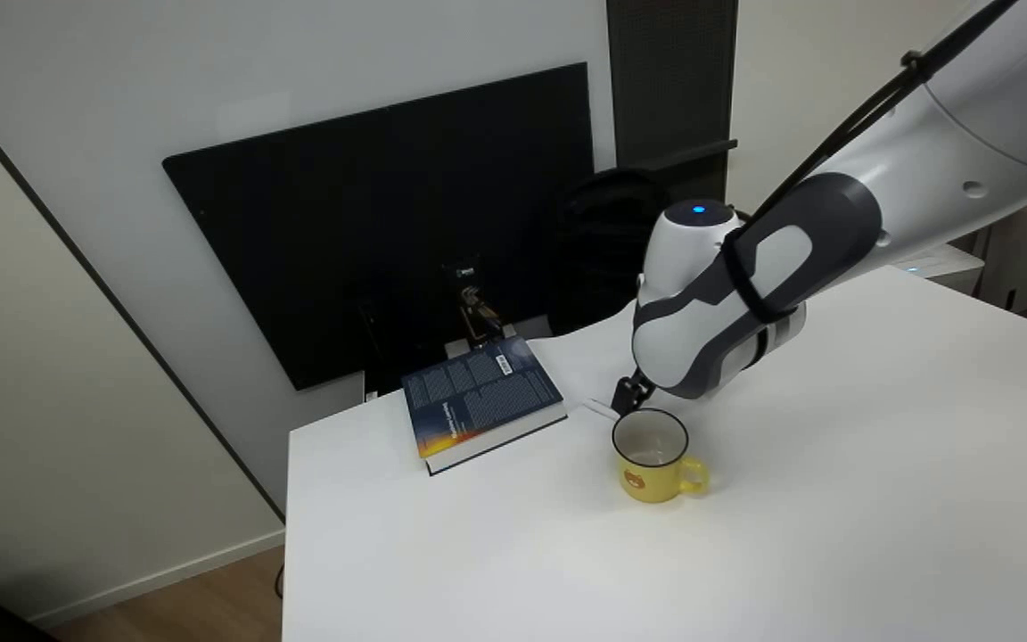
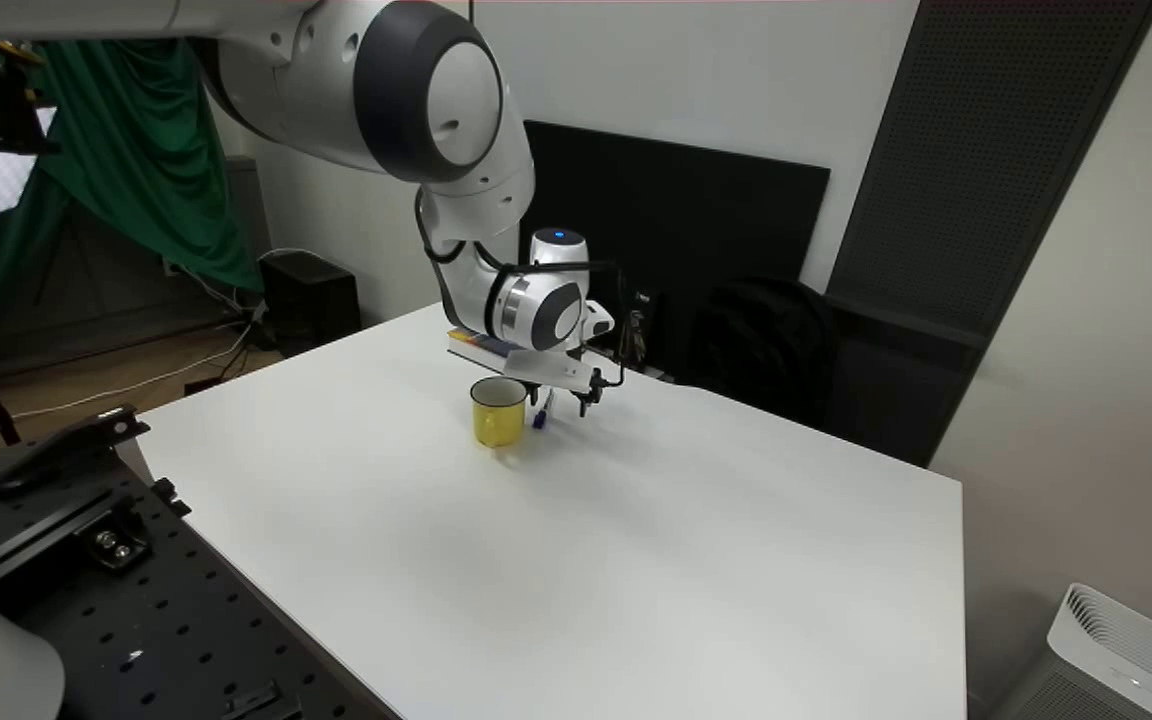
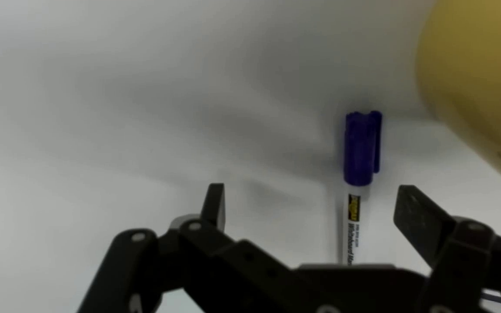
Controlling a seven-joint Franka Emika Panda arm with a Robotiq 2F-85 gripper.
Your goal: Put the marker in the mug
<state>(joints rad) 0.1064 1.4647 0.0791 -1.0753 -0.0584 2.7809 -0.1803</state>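
The marker has a blue-purple cap and a white body. It lies flat on the table in the wrist view [image 3: 357, 152], with its rear end hidden behind the gripper. It also shows in both exterior views [image 1: 601, 409] [image 2: 541, 413]. My gripper [image 3: 311, 189] is open, with its fingers either side of the marker body and apart from it; the right finger is nearer. The gripper is low over the table in an exterior view [image 2: 558, 404]. The yellow mug [image 1: 652, 481] stands upright close beside the marker's cap end, also seen in an exterior view [image 2: 498, 420] and the wrist view [image 3: 481, 87].
A thick blue book [image 1: 487, 397] lies on the white table [image 1: 496, 553] near its edge, beyond the marker's rear end. A black panel [image 1: 389, 214] and a dark chair stand behind the table. The mug is very near the right finger.
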